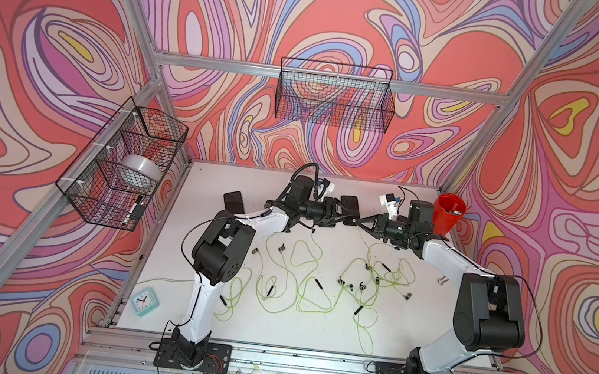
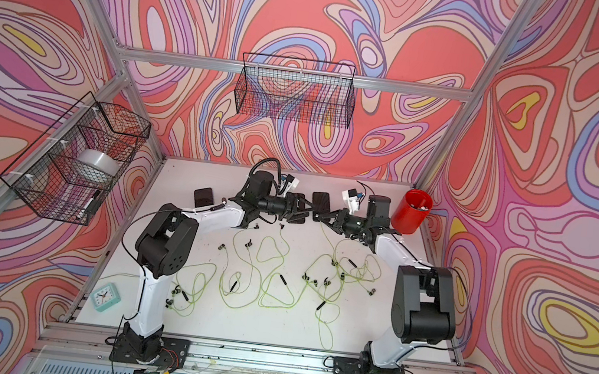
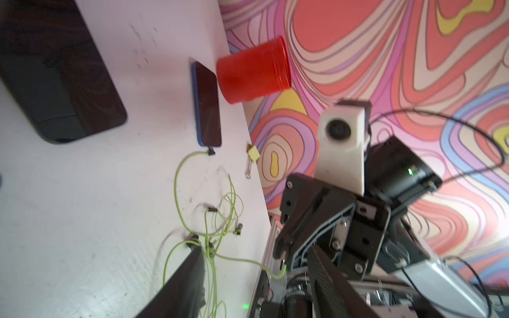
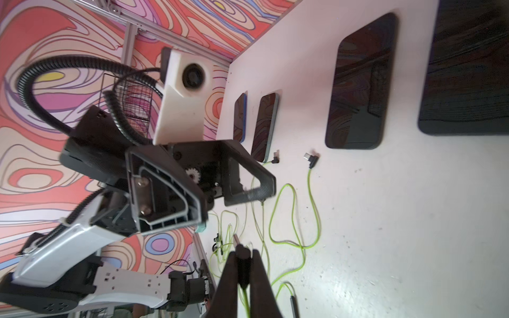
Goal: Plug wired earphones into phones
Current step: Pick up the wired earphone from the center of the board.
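**Far edge of the table, mid-task.** The right gripper [image 4: 243, 254] is closed on the dark plug [image 4: 239, 245] of one yellow-green cable [image 4: 245, 297], near the far edge of the table [image 1: 311, 333]. The left gripper [image 1: 340, 218], just beside and facing it, is shown with jaws apart and empty. The phones [image 4: 360, 82] are laid flat in a row along the far edge; the other wired earphones [image 1: 295, 273] are strewn across the table's middle. A red cup [image 1: 449, 214] stands at the far right corner.

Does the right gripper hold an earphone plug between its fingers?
Yes: in the right wrist view the right gripper is shut on a small dark plug, with its yellow-green cable trailing from it.
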